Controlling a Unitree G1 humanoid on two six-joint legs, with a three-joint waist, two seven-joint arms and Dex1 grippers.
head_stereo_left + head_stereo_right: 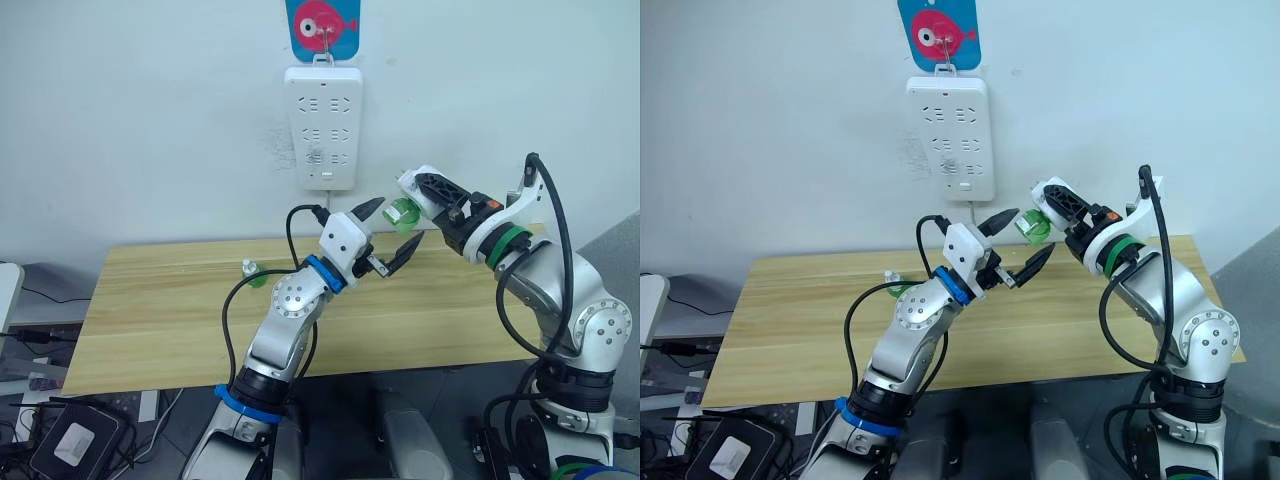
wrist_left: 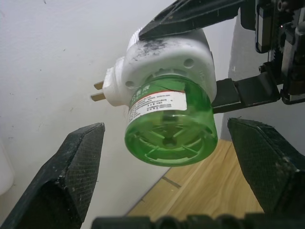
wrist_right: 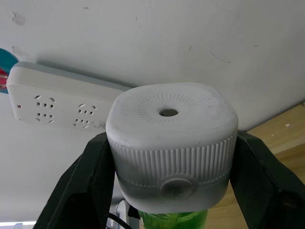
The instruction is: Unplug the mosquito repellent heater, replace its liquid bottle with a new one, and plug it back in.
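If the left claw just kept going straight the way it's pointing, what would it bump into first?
Most likely the green liquid bottle under the mosquito repellent heater, which the right gripper holds; the open left gripper points straight at it.

Light wooden table (image 1: pixel 150 320) runs across the middle of the frame, pushed up against the white wall. Just one small green bottle with a clear cap (image 1: pixel 251 271) standing on it, left of center near the back edge.

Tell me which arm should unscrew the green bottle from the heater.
Left. The right gripper already clamps the mosquito repellent heater, so it cannot turn the bottle. The left gripper is open, with its fingers either side of the green bottle.
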